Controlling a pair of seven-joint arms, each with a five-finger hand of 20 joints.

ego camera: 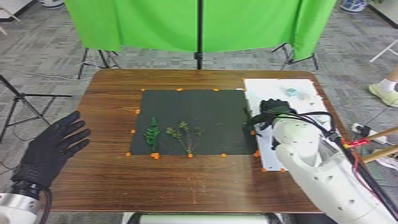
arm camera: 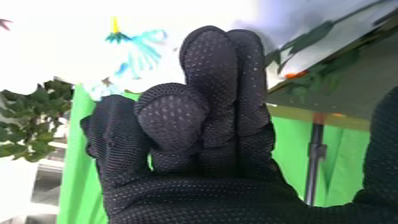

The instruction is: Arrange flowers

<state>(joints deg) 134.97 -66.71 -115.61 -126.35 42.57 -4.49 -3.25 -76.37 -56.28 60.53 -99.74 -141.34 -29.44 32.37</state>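
Head view: behind the wooden table (ego camera: 115,185), a green cloth (ego camera: 147,25) hangs at a black pole (ego camera: 200,30). On the table lies a dark mat (ego camera: 173,112), with many small orange pieces (ego camera: 155,156) around its border, and to the right a white board (ego camera: 266,87). I count two sprigs lying on the mat: one dense green sprig (ego camera: 152,135) to the left and one thin branching sprig (ego camera: 186,139) nearer to the middle. Along the mat's right edge there is more greenery (ego camera: 249,115), beside the right hand (ego camera: 274,107), and this hand partly covers it. Pale blue flowers (ego camera: 293,92) are on the far part of the board; their number is hard to make out. The right hand is above the board's left side; whether it touches the board, I cannot tell. The left hand (ego camera: 44,150) is beside the table's left edge, open, with the fingers spread.

Right wrist view: the right hand's fingers are relaxed and close together, some slightly bent, and the thumb stands apart. Beyond them are leafy stems (arm camera: 311,37), partly cut off, so I cannot count them surely. At least two blue flower shapes are visible against the white, one with a yellow stem. A leafy plant (arm camera: 40,117) is farther away, also cut by the border.
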